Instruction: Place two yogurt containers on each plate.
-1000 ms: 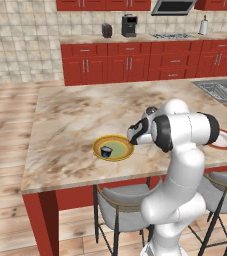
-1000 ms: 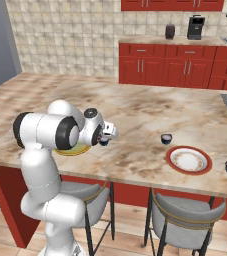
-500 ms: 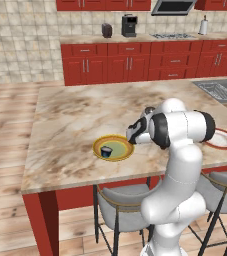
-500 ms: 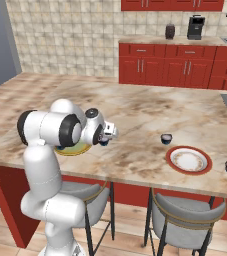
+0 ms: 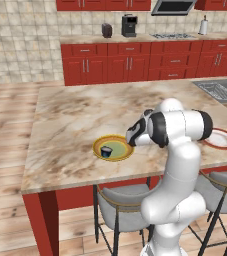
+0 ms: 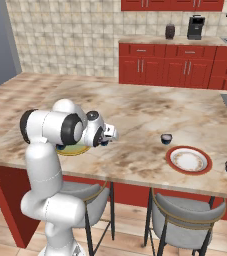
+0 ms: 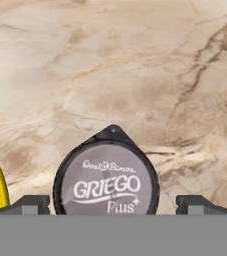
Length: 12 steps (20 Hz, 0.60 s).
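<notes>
Yogurt cup (image 7: 106,176) upright, lid tab away from pincer (image 7: 106,204)

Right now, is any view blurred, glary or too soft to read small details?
Hand view: sharp, flat light; the lid print on the yogurt cup reads clearly, and no glare on the marble counter. Left base view: soft, the cup on the yellow plate is a blurry speck. Right base view: equally soft; faint shadows under the red plate.
</notes>
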### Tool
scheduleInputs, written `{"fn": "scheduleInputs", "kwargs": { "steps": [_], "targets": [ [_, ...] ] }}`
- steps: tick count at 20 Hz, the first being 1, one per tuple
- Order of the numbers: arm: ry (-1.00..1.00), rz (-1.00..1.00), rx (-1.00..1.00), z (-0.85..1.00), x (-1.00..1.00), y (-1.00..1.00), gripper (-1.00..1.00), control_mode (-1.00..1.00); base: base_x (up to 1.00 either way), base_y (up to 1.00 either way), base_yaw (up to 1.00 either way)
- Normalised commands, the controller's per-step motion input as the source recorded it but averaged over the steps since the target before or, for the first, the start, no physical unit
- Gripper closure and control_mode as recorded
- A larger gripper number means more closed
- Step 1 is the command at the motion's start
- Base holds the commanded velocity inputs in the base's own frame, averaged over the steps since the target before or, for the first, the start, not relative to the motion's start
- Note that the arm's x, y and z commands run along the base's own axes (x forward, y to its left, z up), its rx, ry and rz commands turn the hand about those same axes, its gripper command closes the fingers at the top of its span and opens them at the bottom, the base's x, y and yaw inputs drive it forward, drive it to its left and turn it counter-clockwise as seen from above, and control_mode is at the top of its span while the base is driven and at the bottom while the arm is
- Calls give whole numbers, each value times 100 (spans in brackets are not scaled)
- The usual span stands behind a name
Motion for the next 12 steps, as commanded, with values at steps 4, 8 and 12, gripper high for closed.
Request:
{"fn": "scheduleInputs", "kwargs": {
  "steps": [4,8,12],
  "targets": [
    [0,0,0,-6,4,0,-100,-100,0,0,0],
    [0,0,0,-3,9,0,-100,-100,0,0,0],
    [0,0,0,-7,9,0,-100,-100,0,0,0]
  ]
}}
